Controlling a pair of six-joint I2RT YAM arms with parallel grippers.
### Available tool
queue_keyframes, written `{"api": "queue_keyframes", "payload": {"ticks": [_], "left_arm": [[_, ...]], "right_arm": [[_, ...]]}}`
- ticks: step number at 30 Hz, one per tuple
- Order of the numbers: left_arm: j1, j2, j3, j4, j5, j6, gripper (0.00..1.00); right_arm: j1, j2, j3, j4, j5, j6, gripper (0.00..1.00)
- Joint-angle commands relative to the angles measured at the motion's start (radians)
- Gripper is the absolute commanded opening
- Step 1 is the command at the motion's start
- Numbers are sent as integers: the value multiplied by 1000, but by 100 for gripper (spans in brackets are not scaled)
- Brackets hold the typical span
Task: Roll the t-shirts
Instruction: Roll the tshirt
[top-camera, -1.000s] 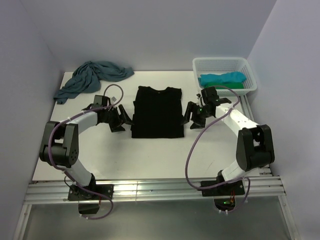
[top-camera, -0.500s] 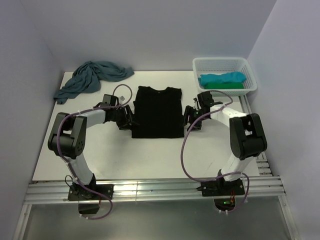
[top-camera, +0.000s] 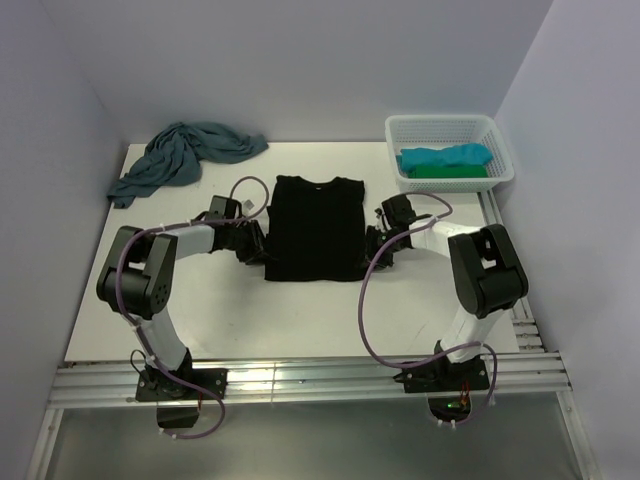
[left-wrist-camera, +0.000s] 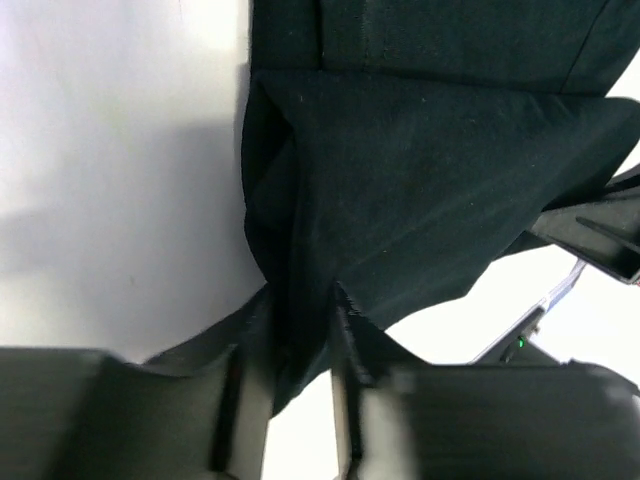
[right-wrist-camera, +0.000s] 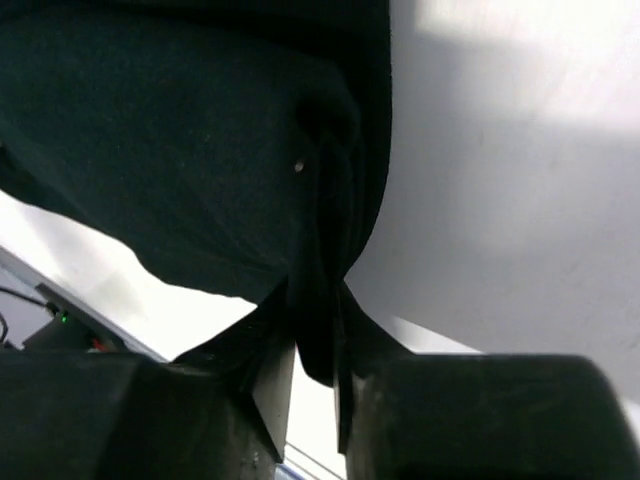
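Note:
A black t-shirt (top-camera: 315, 228) lies flat in the middle of the white table, collar toward the back. My left gripper (top-camera: 262, 250) is at its lower left corner and is shut on a pinch of the black cloth (left-wrist-camera: 420, 180), which bunches between the fingers of this gripper (left-wrist-camera: 298, 300). My right gripper (top-camera: 368, 250) is at the lower right corner, shut on a fold of the same shirt (right-wrist-camera: 180, 150) that hangs between the fingers of that gripper (right-wrist-camera: 313, 295). A dusty-blue t-shirt (top-camera: 185, 152) lies crumpled at the back left.
A white mesh basket (top-camera: 440, 122) stands at the back right, holding a turquoise shirt (top-camera: 445, 157) on top of a green one (top-camera: 458, 172). Bare white table (top-camera: 300, 320) runs from the shirt's hem to the metal rail at the near edge.
Both grippers moved inward from beside the shirt to its lower corners and closed on the black cloth. The shirt's lower edge has drawn in slightly at both corners.

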Motion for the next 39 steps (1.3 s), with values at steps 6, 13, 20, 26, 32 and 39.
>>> {"api": "queue_keyframes", "payload": {"ticks": [6, 13, 20, 26, 32, 39], "left_arm": [[-33, -12, -85, -159, -14, 24, 0], [-33, 10, -55, -345, -9, 47, 0], [-33, 17, -4, -399, -9, 38, 1], [-33, 47, 46, -455, -35, 56, 1], [-17, 87, 83, -477, -54, 78, 1], [30, 135, 146, -569, 1, 79, 0]], "right_arm": [[16, -65, -93, -71, 31, 22, 0], [16, -109, -84, -224, -1, 28, 0], [14, -66, -6, -356, -73, 35, 0], [-1, -48, -27, -326, -171, 107, 0], [-4, -48, -104, -252, -246, 193, 0], [-33, -5, -104, -292, -291, 206, 0]]}}
